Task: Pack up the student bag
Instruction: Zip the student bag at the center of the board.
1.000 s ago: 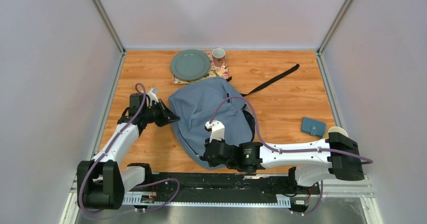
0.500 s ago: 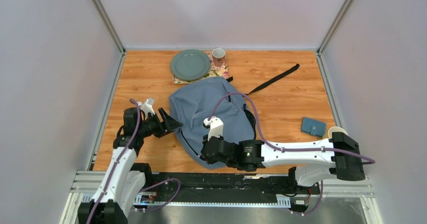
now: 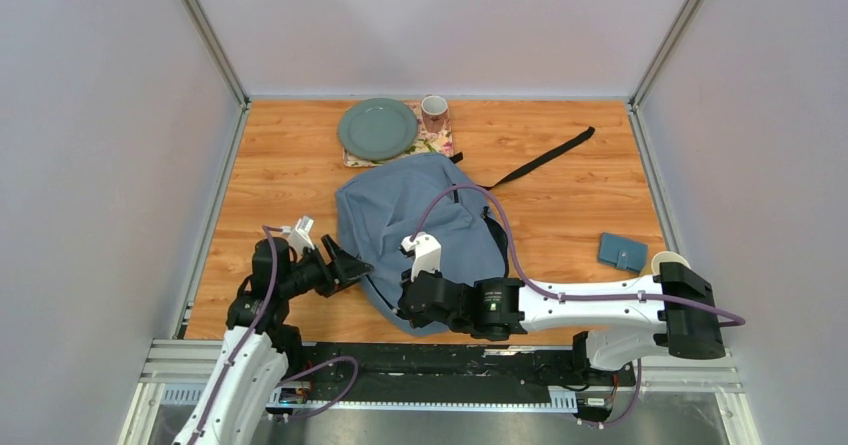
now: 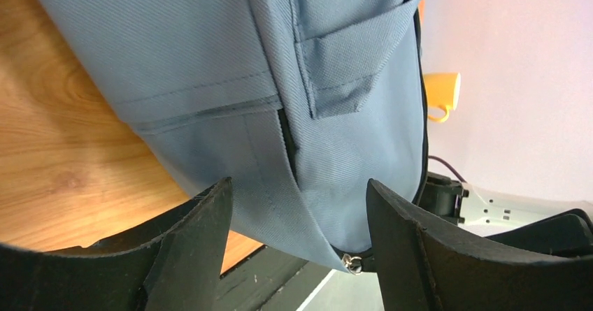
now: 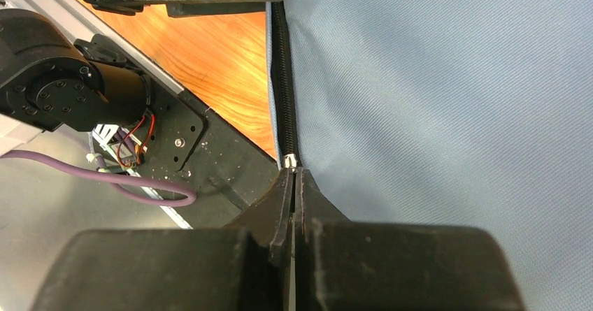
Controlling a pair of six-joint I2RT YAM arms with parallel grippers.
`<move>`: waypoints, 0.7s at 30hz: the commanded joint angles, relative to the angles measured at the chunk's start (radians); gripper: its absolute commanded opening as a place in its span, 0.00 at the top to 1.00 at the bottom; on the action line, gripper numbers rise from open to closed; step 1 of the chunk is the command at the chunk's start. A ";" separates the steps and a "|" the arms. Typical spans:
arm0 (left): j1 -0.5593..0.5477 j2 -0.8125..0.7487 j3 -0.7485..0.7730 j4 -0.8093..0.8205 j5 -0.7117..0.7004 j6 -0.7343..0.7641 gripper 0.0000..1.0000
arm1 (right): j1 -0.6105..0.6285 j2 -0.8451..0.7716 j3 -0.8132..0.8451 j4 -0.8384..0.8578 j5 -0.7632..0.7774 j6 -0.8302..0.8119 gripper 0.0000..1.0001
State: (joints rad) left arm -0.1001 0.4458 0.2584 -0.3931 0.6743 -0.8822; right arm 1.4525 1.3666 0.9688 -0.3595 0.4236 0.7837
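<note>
The student bag [image 3: 420,220], a soft grey-blue backpack, lies flat in the middle of the table. My left gripper [image 3: 352,265] stands open at the bag's near-left edge. In the left wrist view its fingers [image 4: 203,220] straddle a folded corner of the bag [image 4: 210,52] without touching it, and a small metal zip pull [image 4: 352,262] hangs at the fold's tip. My right gripper [image 3: 405,300] is at the bag's near edge. In the right wrist view it [image 5: 294,175] is shut on the pull of the zip slider [image 5: 289,161], at the end of the dark zip [image 5: 282,80].
At the back stand a green plate [image 3: 377,129] and a mug [image 3: 434,113] on a floral mat [image 3: 432,146]. A black strap [image 3: 540,160] trails to the back right. A teal wallet [image 3: 622,252] and a yellow cup [image 3: 668,261] sit at the right, by the right arm's base.
My left gripper has opened and moved towards the near edge along the bag's left side. The right gripper has stayed shut and barely shifted.
</note>
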 commanded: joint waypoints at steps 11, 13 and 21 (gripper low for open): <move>-0.288 0.111 0.019 0.049 -0.222 -0.046 0.45 | 0.011 -0.026 -0.005 0.050 -0.034 0.017 1.00; -0.289 0.122 0.022 0.048 -0.229 -0.034 0.57 | 0.012 -0.027 -0.002 0.045 -0.034 0.017 1.00; -0.289 0.206 0.062 0.074 -0.263 0.021 1.00 | 0.022 -0.047 0.002 -0.018 -0.040 0.029 1.00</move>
State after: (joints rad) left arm -0.3870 0.6250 0.2657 -0.3408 0.4641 -0.9100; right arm 1.4593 1.3651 0.9619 -0.3603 0.3855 0.7887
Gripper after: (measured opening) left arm 0.022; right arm 0.007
